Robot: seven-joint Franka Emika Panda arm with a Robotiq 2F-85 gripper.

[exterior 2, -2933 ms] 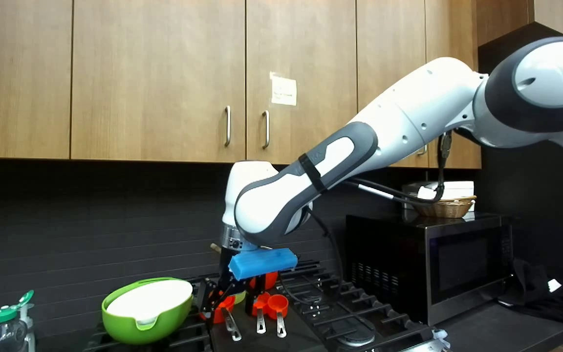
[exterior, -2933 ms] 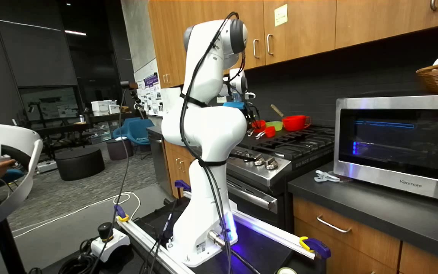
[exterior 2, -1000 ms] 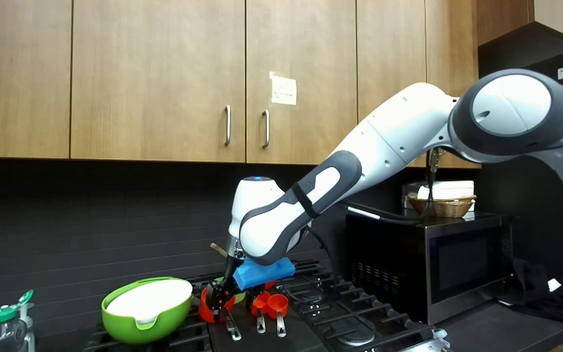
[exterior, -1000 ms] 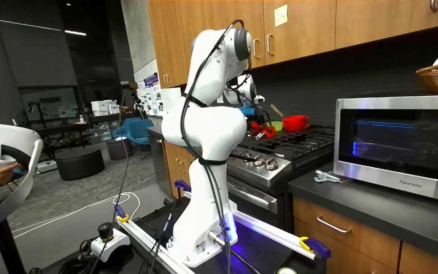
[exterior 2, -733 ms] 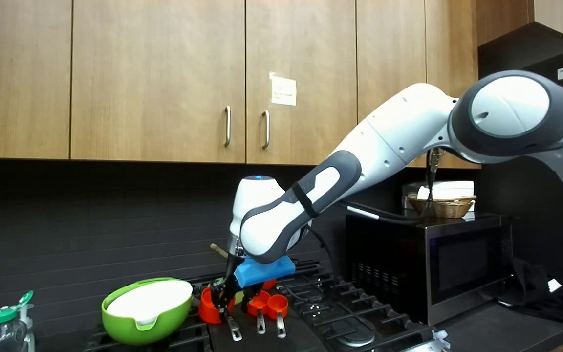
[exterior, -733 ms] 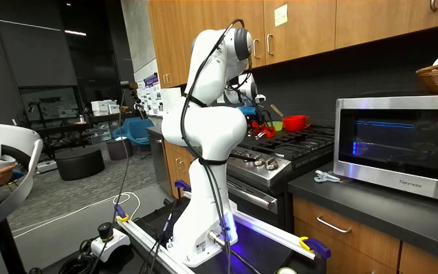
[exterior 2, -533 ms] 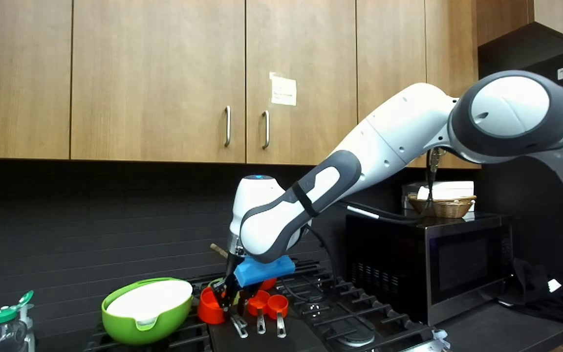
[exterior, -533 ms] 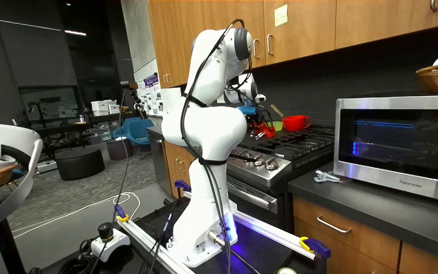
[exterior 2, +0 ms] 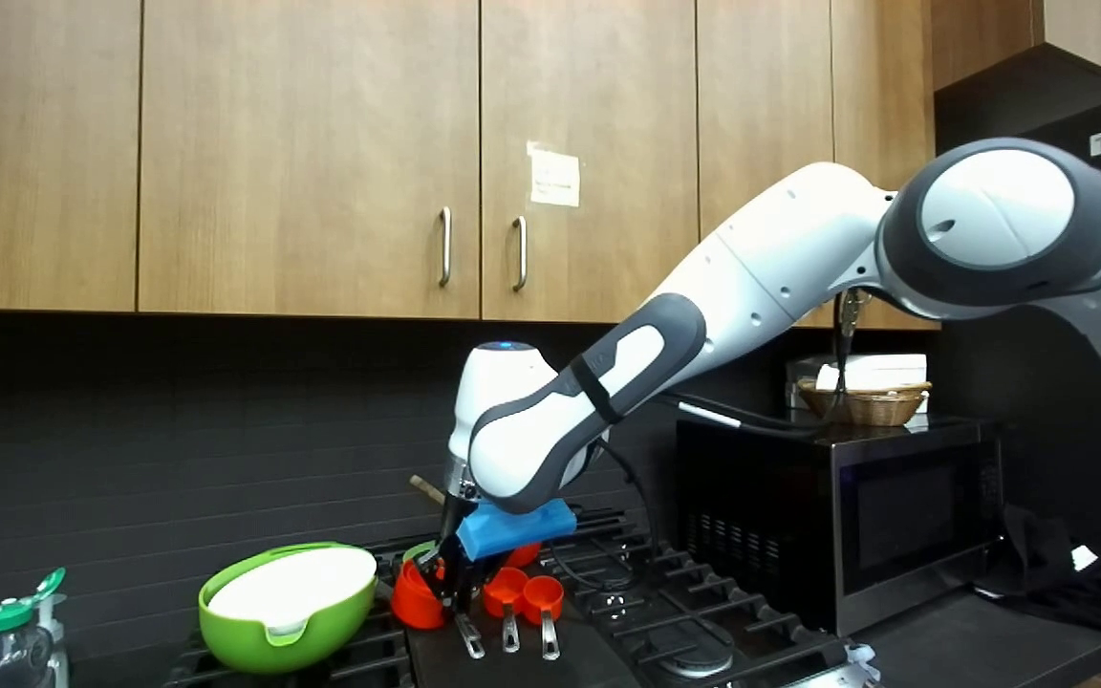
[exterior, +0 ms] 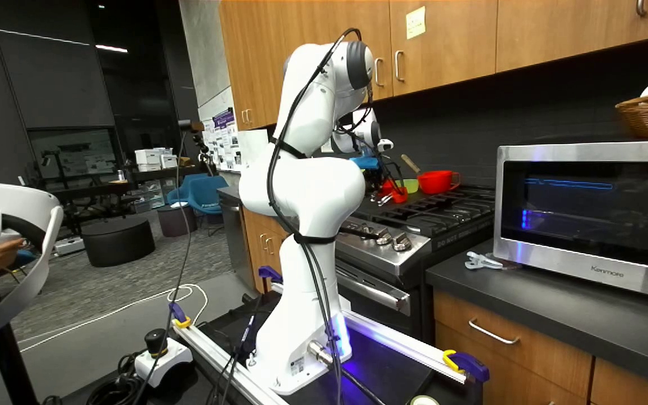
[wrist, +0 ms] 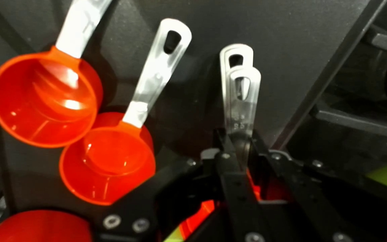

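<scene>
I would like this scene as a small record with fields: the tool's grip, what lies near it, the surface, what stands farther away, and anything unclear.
Grip: the tool is shut on two overlapping metal handles
Near: one red measuring cup and another red measuring cup, both open side up
Surface: dark plate, on the stove
Farther: green bowl, white inside
Unclear: whether the gripped pieces are raised off the plate

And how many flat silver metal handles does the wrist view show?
4: one flat silver metal handle on the upper-left round red plastic cup, another handle on the red cup beside it, and two overlapping handles held in the black hand. More may be hidden beneath.
</scene>
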